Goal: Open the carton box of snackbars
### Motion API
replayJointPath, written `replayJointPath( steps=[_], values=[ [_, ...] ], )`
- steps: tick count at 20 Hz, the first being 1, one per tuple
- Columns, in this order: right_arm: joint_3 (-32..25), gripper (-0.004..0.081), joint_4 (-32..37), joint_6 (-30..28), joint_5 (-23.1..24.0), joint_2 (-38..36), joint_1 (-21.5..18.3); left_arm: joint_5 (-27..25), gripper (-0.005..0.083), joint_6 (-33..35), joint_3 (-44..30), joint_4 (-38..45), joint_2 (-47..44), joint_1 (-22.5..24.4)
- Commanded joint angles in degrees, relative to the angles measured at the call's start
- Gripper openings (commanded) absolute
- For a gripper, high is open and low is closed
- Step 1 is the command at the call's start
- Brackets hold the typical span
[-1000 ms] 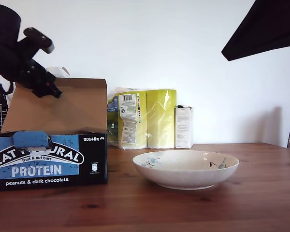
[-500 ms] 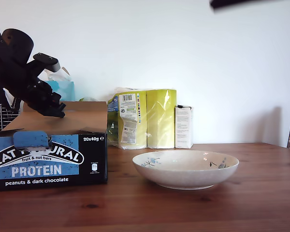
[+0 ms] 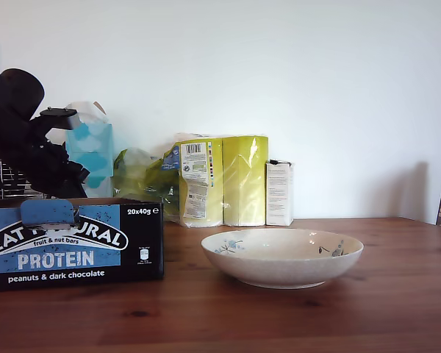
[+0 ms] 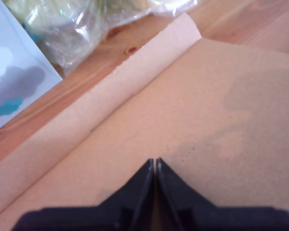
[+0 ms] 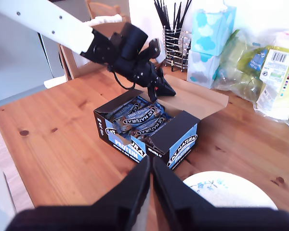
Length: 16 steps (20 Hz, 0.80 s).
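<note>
The carton box of snackbars (image 3: 73,246) stands on the table at the exterior view's left, its blue front panel facing the camera. Seen from above, the carton box (image 5: 149,127) is open, showing rows of wrapped bars (image 5: 135,118). Its brown inner lid (image 5: 202,98) lies folded back behind it. My first gripper (image 4: 154,161) is shut, its tips on or just over the lid (image 4: 207,110); this gripper (image 3: 75,173) sits behind the box top. My second gripper (image 5: 149,163) is shut and empty, high above the box, outside the exterior view.
A light-blue tissue box (image 3: 92,151), a clear plastic bag (image 3: 140,173), a yellow-green roll pack (image 3: 220,180) and a small white carton (image 3: 279,193) line the back. A white floral bowl (image 3: 282,256) sits mid-table. A wire utensil holder (image 5: 176,45) stands beside the tissue box.
The brown lid went from upright to folded back out of the exterior view. My first arm lowered with it. The dark arm at the top of that view moved out of frame.
</note>
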Motion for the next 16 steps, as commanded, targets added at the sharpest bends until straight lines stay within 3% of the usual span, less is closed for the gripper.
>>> replayJointPath(
  steps=[1, 8, 13, 16],
  values=[
    [-0.20, -0.0013, -0.28, -1.11, 0.02, -0.02, 0.26, 0.39, -0.0024, 0.04, -1.60, -2.89, 2.49, 0.09],
    [-0.20, -0.0013, -2.47, -1.70, 0.07, -0.02, 0.24, 0.90, -0.0024, -0.81, 1.18, -7.06, -0.07, -0.04],
    [-0.20, -0.0013, -4.09, -2.56, 1.49, -0.02, 0.24, 6.27, -0.0024, -0.83, 1.18, -16.70, -7.91, -0.07],
    [-0.20, -0.0013, -4.35, -2.75, 1.49, -0.02, 0.13, 6.82, -0.0024, -1.16, 0.63, -21.31, -12.46, -0.68]
  ],
)
